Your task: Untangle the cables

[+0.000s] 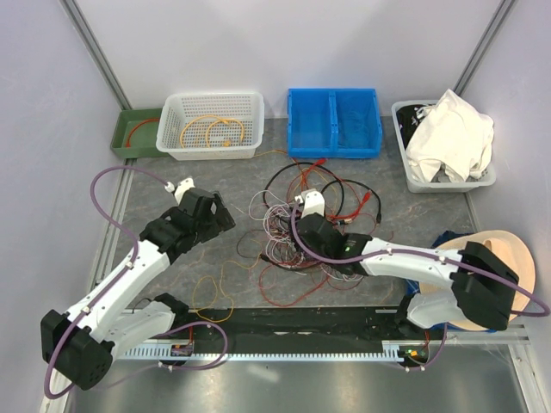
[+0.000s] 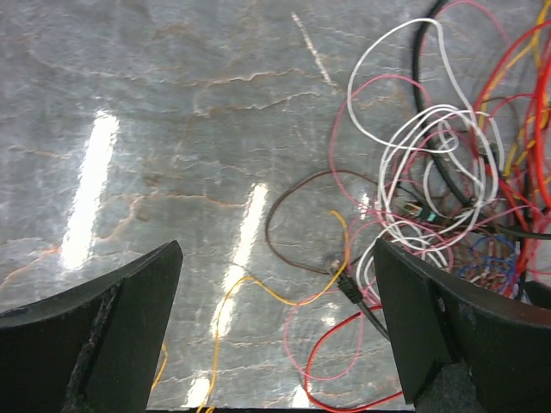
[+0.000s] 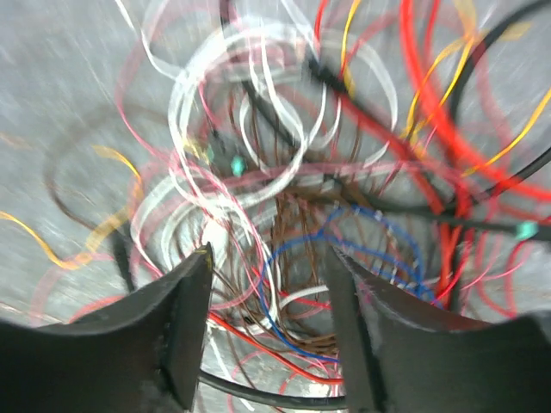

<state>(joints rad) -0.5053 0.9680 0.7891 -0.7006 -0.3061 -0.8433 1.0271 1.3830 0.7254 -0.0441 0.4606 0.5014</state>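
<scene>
The cables lie in a jumble of red, white, black, pink, brown and blue wires at the table's middle. My right gripper is above the heap. In the blurred right wrist view its jaws stand apart, and brown, blue, red and white strands run beneath the gap without being pinched. My left gripper hovers just left of the heap. It is wide open above bare tabletop, where a yellow wire, a pink loop and a red loop stray out. White coils lie to its right.
Along the back stand a green tray with an orange cable, a white basket holding yellow wire, a blue bin and a grey bin of white cloth. A tan hat lies right. A black strip runs along the near edge.
</scene>
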